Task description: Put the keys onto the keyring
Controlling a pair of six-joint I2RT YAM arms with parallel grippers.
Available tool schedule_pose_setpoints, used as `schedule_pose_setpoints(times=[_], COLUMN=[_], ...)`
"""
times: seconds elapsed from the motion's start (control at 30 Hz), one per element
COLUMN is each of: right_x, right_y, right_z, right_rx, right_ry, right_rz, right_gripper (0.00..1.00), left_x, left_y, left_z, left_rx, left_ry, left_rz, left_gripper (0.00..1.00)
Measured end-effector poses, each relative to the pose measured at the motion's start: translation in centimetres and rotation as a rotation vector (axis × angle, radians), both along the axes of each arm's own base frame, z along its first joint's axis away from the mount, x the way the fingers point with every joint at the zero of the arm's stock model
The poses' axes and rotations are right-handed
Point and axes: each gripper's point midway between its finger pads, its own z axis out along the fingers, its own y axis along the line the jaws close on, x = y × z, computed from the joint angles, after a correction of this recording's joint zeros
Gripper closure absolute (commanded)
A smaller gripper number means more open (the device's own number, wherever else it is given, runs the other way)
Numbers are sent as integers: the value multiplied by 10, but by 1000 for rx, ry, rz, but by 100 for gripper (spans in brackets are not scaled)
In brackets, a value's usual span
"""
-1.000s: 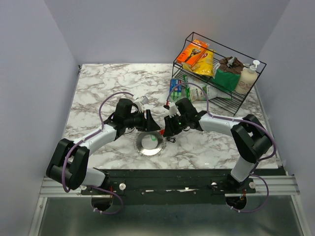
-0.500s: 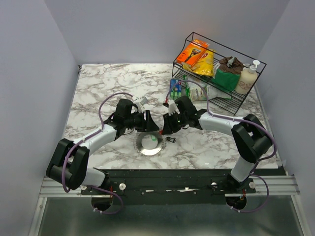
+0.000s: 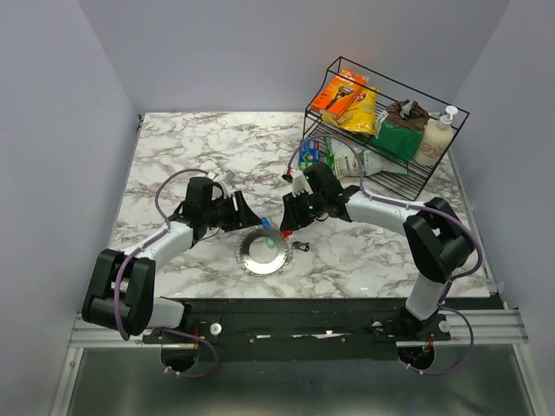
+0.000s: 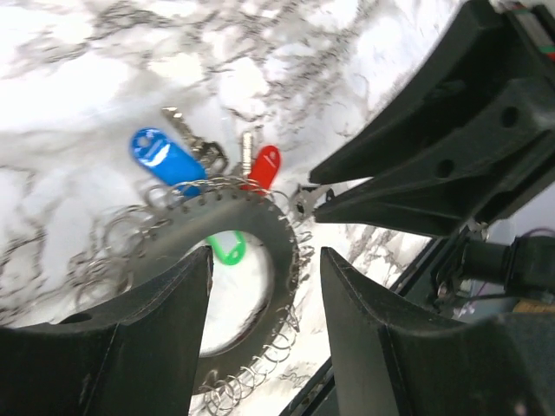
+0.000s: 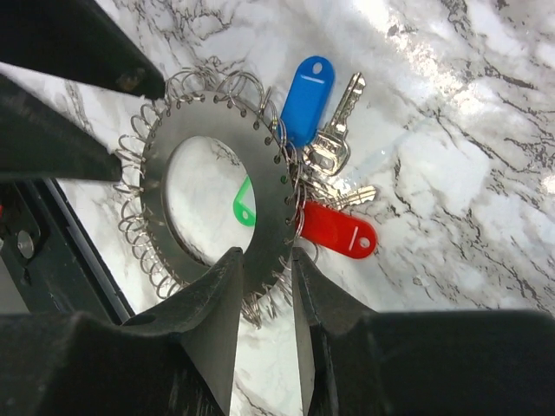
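Keyring (image 5: 217, 117) flat on the marble tabletop (image 3: 173, 147) near the front edge, with a blue-tagged key (image 5: 305, 91) and a red-tagged key (image 5: 340, 232) touching its far rim and a green tag (image 5: 243, 204) inside its hole. Left claw (image 4: 264, 260) spread wide just off the far-left rim, gripping nothing. Right claw (image 5: 264, 256) narrowly parted off the far-right rim, clamping nothing. Bare marble left and behind. Wire rack (image 3: 401, 84) of groceries filling the back right corner, well apart.
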Motion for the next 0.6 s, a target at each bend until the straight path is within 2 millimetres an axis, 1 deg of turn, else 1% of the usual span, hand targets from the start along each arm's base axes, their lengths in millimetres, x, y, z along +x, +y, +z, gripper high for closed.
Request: schedule_pose_setpoints(times=[0.1, 0.2, 0.3, 0.37, 0.43, 0.53, 0.6], right_x=[4, 6, 6, 6, 6, 3, 3], right_y=[6, 16, 29, 36, 40, 39, 37], right_z=[6, 14, 19, 20, 18, 12, 9], right_rx=[4, 13, 20, 23, 19, 2, -10], right_ry=[-8, -25, -38, -45, -41, -27, -21], right_rz=[6, 27, 51, 65, 71, 72, 66], right_gripper=[62, 62, 62, 62, 62, 62, 62], left_x=[4, 6, 7, 9, 10, 11, 9], left_y=[18, 36, 48, 54, 57, 60, 60], left_z=[-9, -19, -22, -22, -22, -23, -25], left_rx=[-6, -12, -21, -26, -30, -31, -27], left_ry=[38, 82, 103, 109, 115, 123, 135], left_rz=[72, 145, 194, 219, 236, 246, 246], left_gripper=[39, 39, 39, 39, 39, 39, 41])
